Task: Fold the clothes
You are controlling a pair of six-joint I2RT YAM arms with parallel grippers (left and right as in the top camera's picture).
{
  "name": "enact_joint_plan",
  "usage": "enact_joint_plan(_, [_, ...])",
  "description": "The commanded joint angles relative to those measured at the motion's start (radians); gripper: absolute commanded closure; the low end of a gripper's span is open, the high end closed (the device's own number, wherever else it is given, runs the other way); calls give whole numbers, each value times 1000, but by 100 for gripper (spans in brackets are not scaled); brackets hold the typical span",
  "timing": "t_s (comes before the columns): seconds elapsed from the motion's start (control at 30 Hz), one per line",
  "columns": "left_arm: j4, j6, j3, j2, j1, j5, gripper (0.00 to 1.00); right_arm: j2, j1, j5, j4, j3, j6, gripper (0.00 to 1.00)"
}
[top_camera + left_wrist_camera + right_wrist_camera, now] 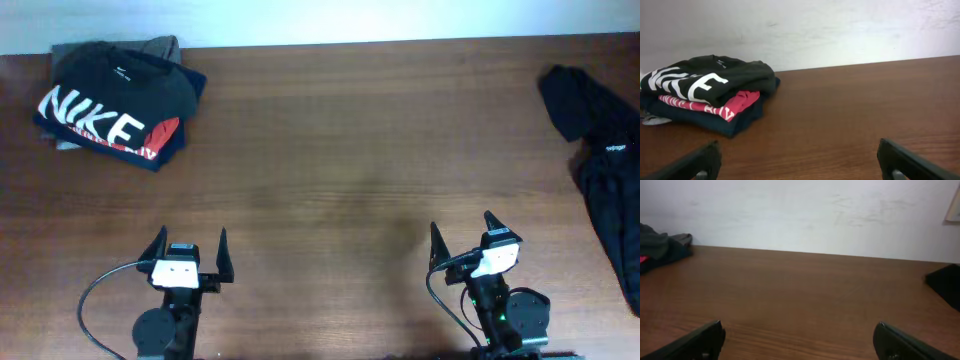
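Lying unfolded at the right, the black garment (600, 140) is likely fetched next; left gripper (192, 234) and right gripper (460, 222) are spread wide, empty.

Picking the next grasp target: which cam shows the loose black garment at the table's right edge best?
Overhead: the black garment shows nearly whole, crumpled along the right side, cut off by the frame edge. Right wrist catches only a dark corner of it. Left wrist misses it, showing just the folded stack.
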Motion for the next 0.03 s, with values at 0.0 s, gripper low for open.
enact_joint_plan(0.0, [1,16,-8,-8,5,14,1,-11,6,-14,-4,-6,-4,1])
